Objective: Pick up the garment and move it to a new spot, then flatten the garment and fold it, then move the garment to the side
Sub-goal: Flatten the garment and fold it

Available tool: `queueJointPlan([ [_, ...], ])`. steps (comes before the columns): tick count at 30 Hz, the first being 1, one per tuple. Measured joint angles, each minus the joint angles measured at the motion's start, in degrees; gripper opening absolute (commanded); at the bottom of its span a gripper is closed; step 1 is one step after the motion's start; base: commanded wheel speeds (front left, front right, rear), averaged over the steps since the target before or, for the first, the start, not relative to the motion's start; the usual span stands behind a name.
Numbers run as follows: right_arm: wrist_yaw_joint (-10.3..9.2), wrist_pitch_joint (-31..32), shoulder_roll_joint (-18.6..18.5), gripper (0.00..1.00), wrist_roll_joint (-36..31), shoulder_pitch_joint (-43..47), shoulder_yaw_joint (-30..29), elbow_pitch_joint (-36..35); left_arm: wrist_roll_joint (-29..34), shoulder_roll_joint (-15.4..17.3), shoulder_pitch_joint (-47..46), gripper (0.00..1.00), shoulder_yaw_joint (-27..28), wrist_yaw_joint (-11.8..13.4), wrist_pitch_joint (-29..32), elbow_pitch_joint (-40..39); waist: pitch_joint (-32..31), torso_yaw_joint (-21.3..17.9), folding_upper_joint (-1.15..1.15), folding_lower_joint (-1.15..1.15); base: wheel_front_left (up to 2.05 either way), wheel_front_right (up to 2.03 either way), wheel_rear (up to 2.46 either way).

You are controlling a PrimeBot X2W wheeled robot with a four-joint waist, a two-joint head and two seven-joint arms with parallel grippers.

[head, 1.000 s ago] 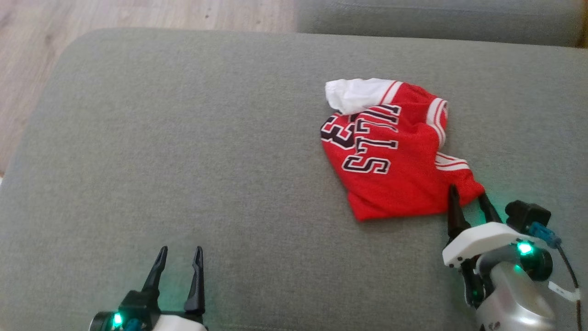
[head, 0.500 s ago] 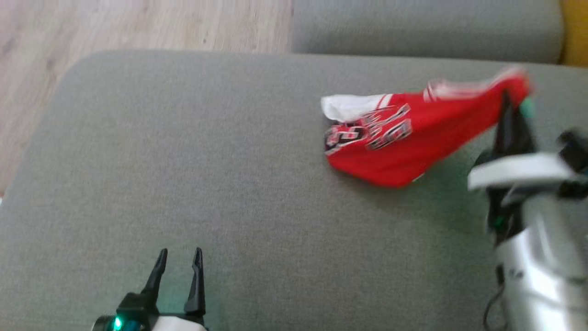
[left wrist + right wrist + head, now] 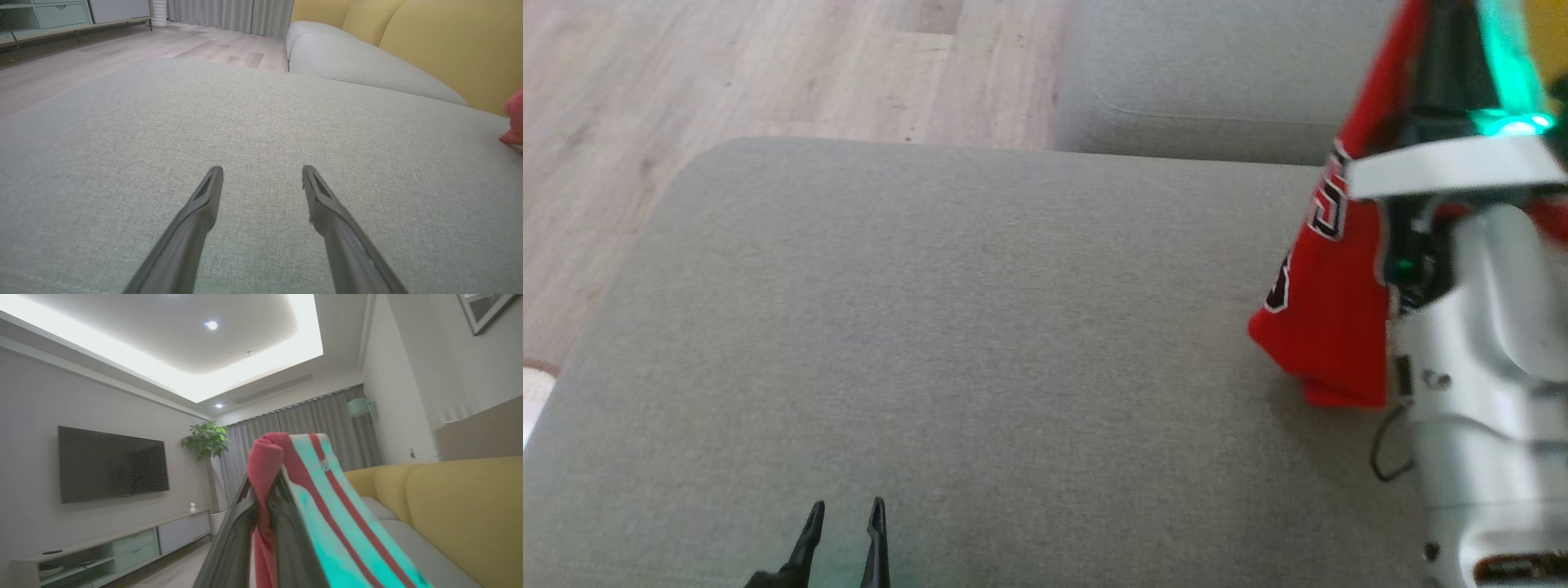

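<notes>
The garment (image 3: pixel 1327 327), a red jersey with black and white lettering, hangs in the air at the right edge of the head view, clear of the grey cushion (image 3: pixel 980 327). My right gripper (image 3: pixel 263 484) is shut on a fold of it, red cloth and a striped white hem (image 3: pixel 327 506) draped over the fingers. A red scrap of the garment (image 3: pixel 514 122) shows at the right edge of the left wrist view. My left gripper (image 3: pixel 843 513) is open and holds nothing, low over the cushion's near side (image 3: pixel 261 171).
A second grey cushion (image 3: pixel 1201 73) lies behind, with a yellow backrest (image 3: pixel 449 45) to the right. Wooden floor (image 3: pixel 727 73) runs past the cushion's far left. A television (image 3: pixel 112 465), a potted plant (image 3: pixel 206 443) and a low cabinet (image 3: pixel 122 547) stand across the room.
My right gripper shut on the garment's near corner and lifted it off the cushion, up and to the right. The head camera tilted, shifting the whole picture. The left gripper stayed open.
</notes>
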Motion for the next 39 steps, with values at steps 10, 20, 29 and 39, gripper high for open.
queueJointPlan([
  [10,0.0,0.0,-0.01,0.0,14.41,-8.62,7.39,2.8,-0.29,0.03,0.02,1.0,-1.53,0.03,0.0,0.76,-1.21,3.83,0.0,0.0,0.0,0.0,0.0],
  [20,0.0,0.0,-0.01,0.0,-4.26,-1.25,-11.72,18.38,-0.54,0.05,0.93,1.0,-1.58,0.56,0.0,0.47,-0.12,3.6,0.0,0.01,0.0,0.0,0.0],
  [29,0.0,0.02,0.13,1.0,-19.08,15.34,-23.18,20.06,-1.13,0.07,0.32,1.0,-2.54,0.48,0.0,0.26,1.59,-0.1,0.0,0.01,0.0,0.0,0.0],
  [39,0.0,0.02,0.38,1.0,-14.59,23.49,-14.22,18.16,-1.52,0.03,-1.86,1.0,-4.01,0.49,0.0,0.29,2.46,-3.81,0.0,0.01,0.0,0.0,0.0],
])
